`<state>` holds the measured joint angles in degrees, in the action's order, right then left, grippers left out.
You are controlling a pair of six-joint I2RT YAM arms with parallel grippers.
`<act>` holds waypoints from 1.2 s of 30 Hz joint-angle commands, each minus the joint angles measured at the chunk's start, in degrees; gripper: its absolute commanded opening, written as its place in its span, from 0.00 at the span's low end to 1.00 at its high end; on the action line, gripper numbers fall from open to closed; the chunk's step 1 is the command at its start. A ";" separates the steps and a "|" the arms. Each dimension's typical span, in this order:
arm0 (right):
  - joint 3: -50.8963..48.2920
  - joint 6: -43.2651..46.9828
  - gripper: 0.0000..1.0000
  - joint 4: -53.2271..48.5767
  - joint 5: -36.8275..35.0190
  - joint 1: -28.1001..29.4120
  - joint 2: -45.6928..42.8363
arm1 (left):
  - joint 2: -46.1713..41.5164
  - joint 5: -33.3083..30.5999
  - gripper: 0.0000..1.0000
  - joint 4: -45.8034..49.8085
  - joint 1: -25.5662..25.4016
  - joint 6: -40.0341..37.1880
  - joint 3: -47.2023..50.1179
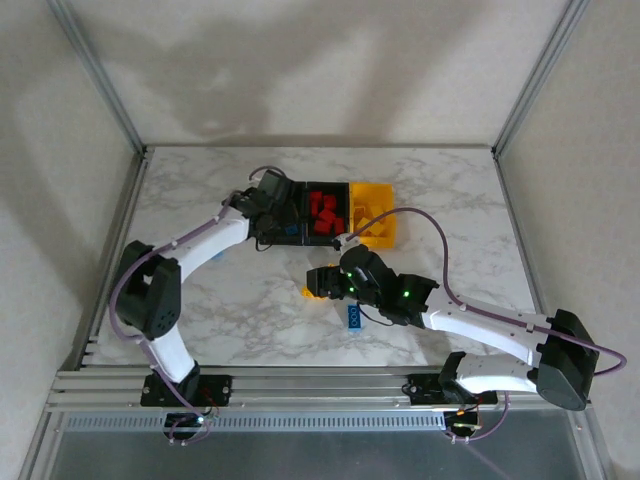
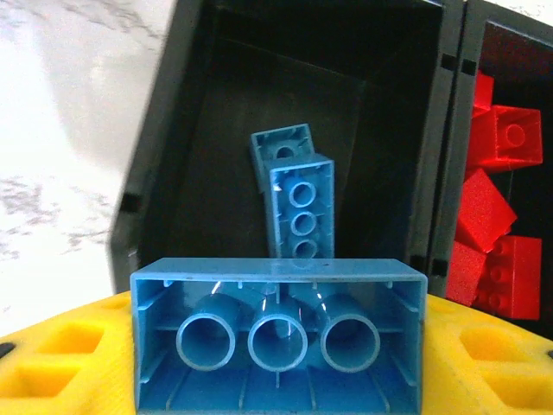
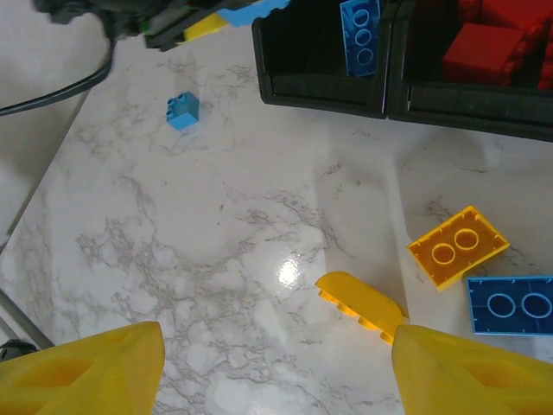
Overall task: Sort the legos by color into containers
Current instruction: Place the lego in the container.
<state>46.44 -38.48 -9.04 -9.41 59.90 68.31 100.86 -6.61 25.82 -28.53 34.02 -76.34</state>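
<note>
Blue lego (image 2: 278, 333) sits gripped in the left pincer (image 2: 276, 372) over the black bin (image 2: 173, 130). Drop it well inside; the right pincer (image 3: 276, 380) is spread wide.

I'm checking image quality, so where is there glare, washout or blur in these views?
Right wrist view: a white glare spot on the table, and the tool's yellow fingers at the bottom look soft. Left wrist view: the table at upper left is washed out, while the held blue brick is sharp. Top view: soft shadows on the walls.
</note>
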 commanded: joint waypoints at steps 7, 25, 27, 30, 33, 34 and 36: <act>-1.52 -1.25 0.70 -2.98 -3.06 -0.09 -3.82 | 10.95 -1.13 0.51 4.62 0.40 -1.46 -12.66; -2.18 -2.14 0.70 -5.57 -5.22 -0.33 -7.28 | 21.40 -1.19 0.53 7.72 2.72 -1.79 -22.92; -2.28 -2.15 0.70 -5.47 -5.12 -0.34 -7.15 | 21.01 -1.55 0.54 7.22 2.85 -1.42 -22.34; -2.17 -2.13 0.70 -5.27 -4.93 -0.34 -6.92 | 20.81 -1.29 0.57 7.13 2.96 -1.33 -22.28; -2.15 -2.15 0.70 -5.18 -4.88 -0.34 -6.80 | 20.76 -1.39 0.62 7.39 2.96 -1.33 -22.21; -2.22 -2.18 0.70 -5.20 -4.91 -0.39 -6.79 | 20.68 -1.43 0.63 7.40 2.96 -1.33 -22.03; -2.20 -2.19 0.70 -5.19 -4.96 -0.39 -6.94 | 20.36 -1.61 0.66 7.26 3.01 -1.32 -21.65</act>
<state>44.82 -39.92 -14.20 -13.13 59.77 61.98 121.19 -7.27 30.74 -25.98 33.15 -97.93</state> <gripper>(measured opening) 0.703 0.656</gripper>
